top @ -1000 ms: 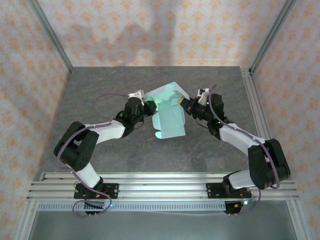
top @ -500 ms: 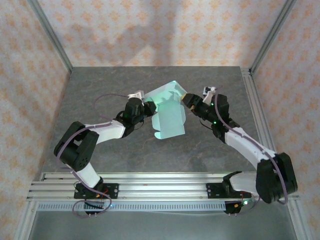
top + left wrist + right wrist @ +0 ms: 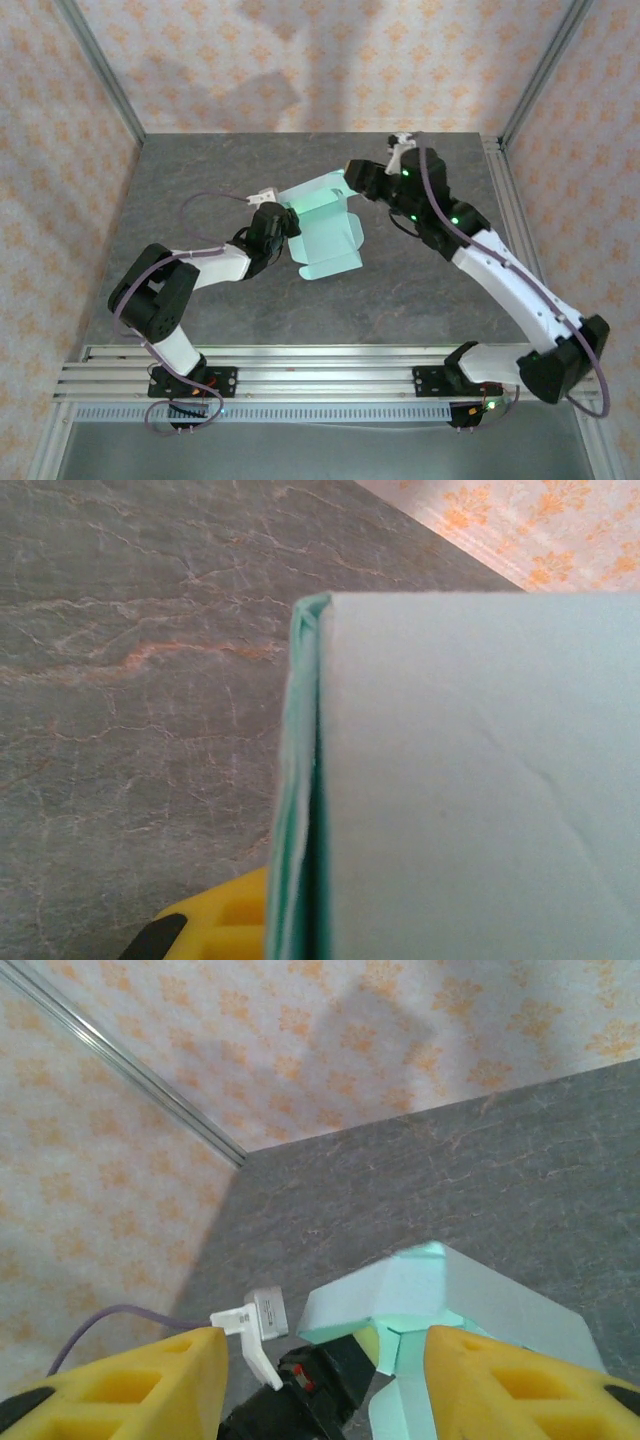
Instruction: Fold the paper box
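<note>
1. One left gripper (image 3: 289,224) is pinching the left edge of the single paper box (image 3: 328,235) (its wrist view is showing layered card edges above one yellow finger (image 3: 215,925)).
2. The box is sitting partly folded at the middle of the table (image 3: 200,180).
3. One right gripper (image 3: 352,176) is hovering at the box's far right corner, its fingers partly open.

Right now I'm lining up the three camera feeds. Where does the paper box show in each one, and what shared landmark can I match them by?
Top view: the paper box sits near the middle of the table.
Left wrist view: the paper box fills the right half, with its folded edge running down the centre.
Right wrist view: the paper box is at the bottom, right of centre.
Shared landmark: the grey marbled table around it.
</note>
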Robot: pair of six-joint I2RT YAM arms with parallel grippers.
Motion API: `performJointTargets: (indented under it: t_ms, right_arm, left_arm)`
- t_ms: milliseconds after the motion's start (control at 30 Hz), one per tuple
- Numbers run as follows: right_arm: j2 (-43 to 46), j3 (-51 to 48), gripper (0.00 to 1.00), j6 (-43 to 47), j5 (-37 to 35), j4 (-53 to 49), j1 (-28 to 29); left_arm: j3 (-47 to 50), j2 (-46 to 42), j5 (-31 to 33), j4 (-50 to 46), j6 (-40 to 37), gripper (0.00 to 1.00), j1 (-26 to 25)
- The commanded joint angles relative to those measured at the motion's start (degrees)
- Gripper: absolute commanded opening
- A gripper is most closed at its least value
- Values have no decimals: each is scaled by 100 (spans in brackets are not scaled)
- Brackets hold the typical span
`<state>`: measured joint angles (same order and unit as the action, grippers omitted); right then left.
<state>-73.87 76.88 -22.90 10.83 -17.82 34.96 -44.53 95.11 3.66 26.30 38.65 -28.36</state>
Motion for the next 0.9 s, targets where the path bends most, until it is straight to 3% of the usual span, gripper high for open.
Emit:
performJointTargets:
  t_ms: [0,233,467,633,867]
  right_arm:
    - [-712,813,51,344,-687,-1214,228]
    - [-2098,2363,48,350,-752,-2336,432]
    - [-2787,2942,42,35,-1094,-3068,433]
    - [-3105,3068,31,-103,-858,-3171,424]
    - [-3305,3166,30,-343,-744,-3166,359]
  left_arm:
    - [17,-186,502,-29,-291,0,-80]
    - [9,-201,486,-37,-376,0,-86]
    - [62,-274,615,-50,-499,0,-98]
    - [61,-300,635,-44,-567,0,-109]
    - [64,-328,618,-64,-627,0,-118]
